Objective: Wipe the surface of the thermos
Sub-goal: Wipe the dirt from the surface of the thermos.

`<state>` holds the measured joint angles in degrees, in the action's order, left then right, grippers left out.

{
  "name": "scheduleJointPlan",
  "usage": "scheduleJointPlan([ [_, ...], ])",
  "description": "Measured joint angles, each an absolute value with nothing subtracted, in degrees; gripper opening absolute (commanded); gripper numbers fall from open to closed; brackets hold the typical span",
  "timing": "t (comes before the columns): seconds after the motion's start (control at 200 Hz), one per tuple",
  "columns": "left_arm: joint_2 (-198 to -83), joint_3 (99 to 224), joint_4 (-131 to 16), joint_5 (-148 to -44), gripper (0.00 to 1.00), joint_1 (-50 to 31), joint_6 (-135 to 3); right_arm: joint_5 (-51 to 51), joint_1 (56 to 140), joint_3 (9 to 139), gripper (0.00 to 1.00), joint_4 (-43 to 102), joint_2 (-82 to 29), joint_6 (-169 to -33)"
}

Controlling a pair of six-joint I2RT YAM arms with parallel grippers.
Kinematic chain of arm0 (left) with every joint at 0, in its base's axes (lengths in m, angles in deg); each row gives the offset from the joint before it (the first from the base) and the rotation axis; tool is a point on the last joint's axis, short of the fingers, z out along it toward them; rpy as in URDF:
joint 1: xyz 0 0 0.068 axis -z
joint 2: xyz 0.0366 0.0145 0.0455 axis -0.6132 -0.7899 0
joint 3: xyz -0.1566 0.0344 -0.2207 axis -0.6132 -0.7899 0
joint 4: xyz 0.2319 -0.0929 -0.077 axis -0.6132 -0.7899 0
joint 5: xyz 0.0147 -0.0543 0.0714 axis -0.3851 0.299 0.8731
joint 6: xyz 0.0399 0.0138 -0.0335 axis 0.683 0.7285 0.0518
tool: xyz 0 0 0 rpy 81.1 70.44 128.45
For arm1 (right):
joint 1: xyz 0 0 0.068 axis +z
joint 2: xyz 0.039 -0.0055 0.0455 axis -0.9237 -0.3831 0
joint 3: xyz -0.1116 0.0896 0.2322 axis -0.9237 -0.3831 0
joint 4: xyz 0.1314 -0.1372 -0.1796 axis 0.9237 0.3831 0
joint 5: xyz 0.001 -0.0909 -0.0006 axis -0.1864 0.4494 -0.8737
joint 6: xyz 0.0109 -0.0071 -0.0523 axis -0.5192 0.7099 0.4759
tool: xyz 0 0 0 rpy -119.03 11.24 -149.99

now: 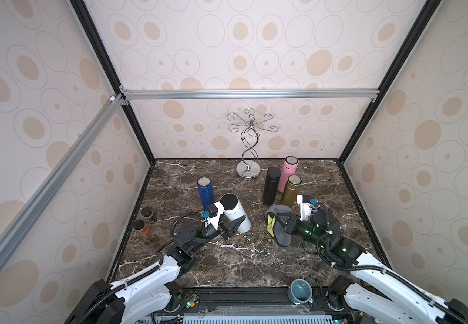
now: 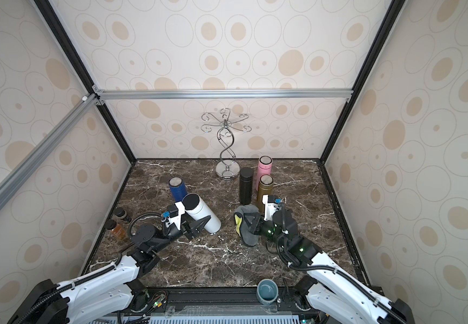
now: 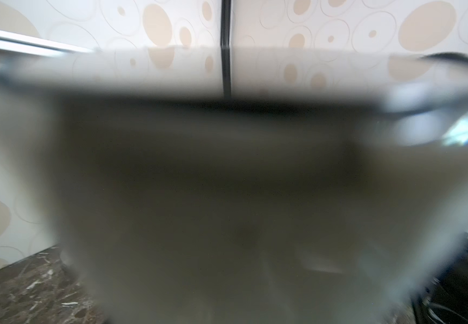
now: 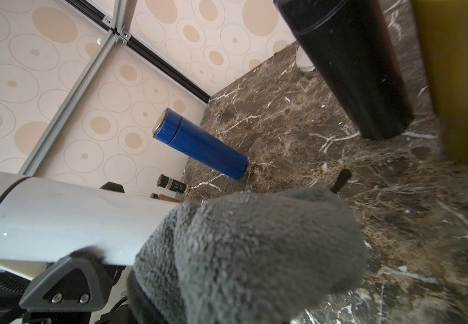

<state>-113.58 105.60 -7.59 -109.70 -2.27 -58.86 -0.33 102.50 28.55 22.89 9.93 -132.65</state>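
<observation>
Though aslant, thermos [image 1: 237,216] (cap [image 1: 228,201] uppermost)

Tabletop [image 1: 227,261]: dark brown marble with white veins.
Wire stand [image 1: 249,170]: chrome, upright on a round base at the back edge.
Pink thermos [image 1: 289,172]: upright, just right of the stand.
Black thermos [image 1: 271,185]: upright, right of the stand and further forward.
Gold thermos [image 1: 291,190]: upright, just beyond the black one from the stand.
Blue thermos [image 1: 206,193]: upright, left of the stand and forward, well apart from it.
Small bottles: a dark bottle [image 1: 149,215] and an amber bottle [image 1: 143,229], side by side, far left of the stand by the wall.
White thermos [image 1: 235,217]: tilted, left and forward of the stand; whether its base rests on the marble is unclear.
Grey cloth [image 1: 281,237]: right and forward of the stand, its lower end down at the marble; contact unclear.
</observation>
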Motion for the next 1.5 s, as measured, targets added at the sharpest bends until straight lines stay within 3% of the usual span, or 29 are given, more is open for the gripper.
scheduleJointPlan([
  [0.24, -123.3, 108.2, -4.0, -127.2, 0.0, -6.4, -63.9, -18.4, 98.9, 31.6, 0.0, 4.4, -11.6, -137.6],
  [0.625, -132.1, 111.0, 10.0, -137.1, 0.0, -8.0, -71.8, -30.1, 99.7, 36.6, 0.0, -12.4, -20.8, -144.5],
  [0.865, -134.3, 111.0, 12.9, -138.2, 0.0, -8.1, -73.7, -27.8, 100.5, 35.4, 0.0, -7.5, -19.3, -141.8],
  [1.231, -134.0, 111.2, 11.6, -137.5, 0.0, -8.2, -73.1, -21.7, 101.0, 29.6, 0.0, 6.4, -9.6, -136.0],
  [1.501, -134.0, 111.4, 10.3, -135.6, 0.0, -8.3, -71.6, -17.9, 101.5, 32.3, 0.0, 16.5, -1.3, -132.3],
])
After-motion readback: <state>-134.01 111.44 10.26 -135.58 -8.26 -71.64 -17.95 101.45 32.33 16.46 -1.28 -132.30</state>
